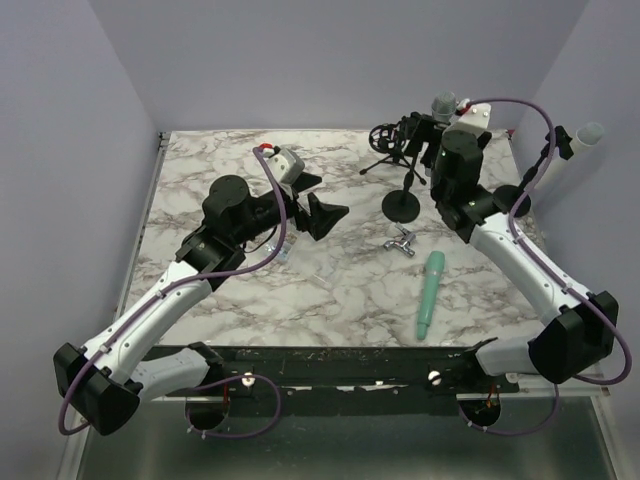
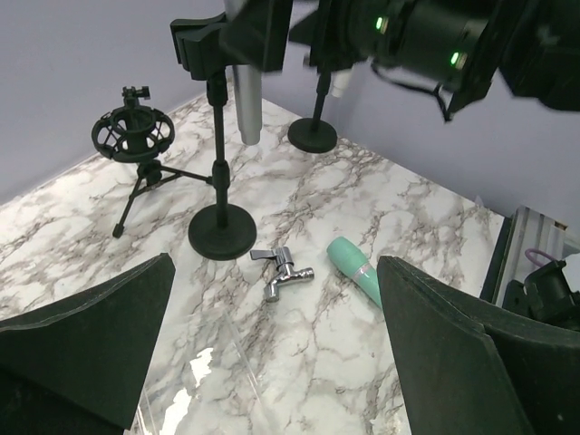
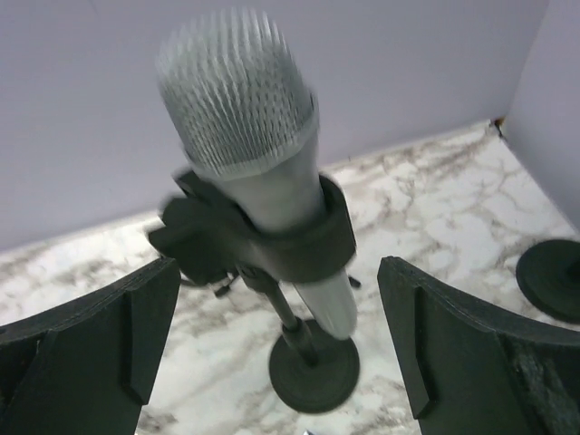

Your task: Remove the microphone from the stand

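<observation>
A silver microphone (image 3: 249, 118) with a grille head sits tilted in the black clip (image 3: 290, 240) of a round-based stand (image 3: 313, 372). In the top view the microphone (image 1: 443, 104) is at the back right, above the stand base (image 1: 402, 205). My right gripper (image 3: 276, 353) is open, with one finger on each side of the microphone's lower body and not touching it; in the top view it (image 1: 437, 140) is right at the clip. My left gripper (image 1: 325, 213) is open and empty, left of the stand. In the left wrist view it (image 2: 272, 353) faces the stand (image 2: 220, 163).
A black shock mount on a tripod (image 1: 388, 140) stands behind the stand. A chrome tap (image 1: 401, 243) and a teal microphone (image 1: 431, 293) lie on the marble in front of it. A second stand with a white microphone (image 1: 590, 135) is at the far right.
</observation>
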Motion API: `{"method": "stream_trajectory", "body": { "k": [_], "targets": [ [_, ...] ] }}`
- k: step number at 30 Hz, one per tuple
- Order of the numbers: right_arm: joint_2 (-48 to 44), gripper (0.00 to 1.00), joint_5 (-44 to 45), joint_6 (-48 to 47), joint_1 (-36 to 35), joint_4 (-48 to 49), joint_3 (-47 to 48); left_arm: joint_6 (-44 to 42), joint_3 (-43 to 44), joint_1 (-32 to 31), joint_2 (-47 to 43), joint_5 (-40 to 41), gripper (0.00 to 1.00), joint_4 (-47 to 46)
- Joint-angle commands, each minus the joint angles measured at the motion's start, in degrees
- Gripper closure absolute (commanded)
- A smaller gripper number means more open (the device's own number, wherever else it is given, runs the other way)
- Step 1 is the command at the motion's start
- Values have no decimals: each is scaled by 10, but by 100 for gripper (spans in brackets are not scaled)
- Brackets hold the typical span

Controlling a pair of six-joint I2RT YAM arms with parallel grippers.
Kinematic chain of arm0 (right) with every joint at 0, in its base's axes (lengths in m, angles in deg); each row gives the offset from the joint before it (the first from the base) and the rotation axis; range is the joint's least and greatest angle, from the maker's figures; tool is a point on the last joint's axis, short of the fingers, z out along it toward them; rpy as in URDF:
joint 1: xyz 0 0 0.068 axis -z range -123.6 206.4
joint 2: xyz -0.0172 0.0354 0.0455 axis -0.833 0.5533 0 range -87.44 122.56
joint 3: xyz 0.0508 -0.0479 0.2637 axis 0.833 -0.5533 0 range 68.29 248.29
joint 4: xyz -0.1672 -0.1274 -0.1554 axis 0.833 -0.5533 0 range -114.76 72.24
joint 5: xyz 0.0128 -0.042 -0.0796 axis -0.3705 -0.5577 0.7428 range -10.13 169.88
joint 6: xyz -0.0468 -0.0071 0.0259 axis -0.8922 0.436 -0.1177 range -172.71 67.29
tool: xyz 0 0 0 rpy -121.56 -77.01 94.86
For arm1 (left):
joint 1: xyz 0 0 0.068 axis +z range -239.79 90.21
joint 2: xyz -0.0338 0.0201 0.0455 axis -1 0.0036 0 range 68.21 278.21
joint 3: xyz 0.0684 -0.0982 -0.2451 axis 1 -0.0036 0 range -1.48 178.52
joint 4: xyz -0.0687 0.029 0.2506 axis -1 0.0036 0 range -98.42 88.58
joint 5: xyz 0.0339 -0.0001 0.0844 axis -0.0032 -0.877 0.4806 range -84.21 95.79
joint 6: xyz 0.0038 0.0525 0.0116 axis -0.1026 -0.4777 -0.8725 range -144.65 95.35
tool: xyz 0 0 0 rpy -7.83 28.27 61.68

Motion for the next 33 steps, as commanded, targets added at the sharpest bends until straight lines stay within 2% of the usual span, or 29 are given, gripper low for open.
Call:
{"method": "stream_trajectory", "body": {
  "k": [1,7,17,21,24,27,33],
  "targets": [
    [35,0,24,2,-3,-131,130,-9,1,-3,9,12,2,-1],
    [91,0,44,-39,-3,-163,243,-9,5,-3,19,8,2,3],
    [146,2,65,-77,-3,-151,282,-12,3,-4,21,14,2,4],
    [150,12,68,-90,-3,-120,277,-10,0,-5,25,15,2,-1],
    [153,26,69,-93,-1,-101,267,-12,1,-5,32,17,2,2],
    [157,31,56,-87,5,-91,260,-9,-3,-5,37,19,2,-3],
    [142,59,-3,-96,15,-65,239,16,-6,-6,65,7,2,-48]
  ]
}}
